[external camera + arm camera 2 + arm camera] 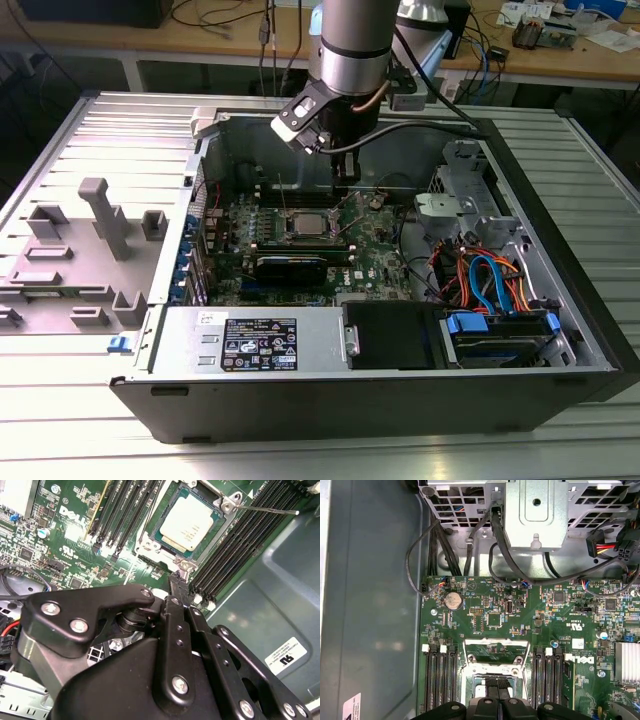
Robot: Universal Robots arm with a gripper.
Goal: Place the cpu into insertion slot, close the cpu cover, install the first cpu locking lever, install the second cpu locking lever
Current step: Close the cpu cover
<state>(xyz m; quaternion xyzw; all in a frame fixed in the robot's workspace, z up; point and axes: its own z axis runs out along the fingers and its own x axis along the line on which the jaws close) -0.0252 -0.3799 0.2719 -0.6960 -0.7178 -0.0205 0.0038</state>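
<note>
cpu (189, 526) in insertion slot (150, 539), pincer (178, 578) nr corner

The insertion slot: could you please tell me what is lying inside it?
The cpu sits inside the insertion slot, its pale top showing. Whatever is beneath the chip is covered by it.

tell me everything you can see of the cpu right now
The cpu is a flat square chip with a pale, dull silver-grey metal top carrying faint print. In the second wrist view it lies flat, seated in the insertion slot, silver framing around it, between rows of black memory slots. Nothing grips it: the shut gripper sits just off one corner of the socket. The frame is not pressing on its edges.
</note>
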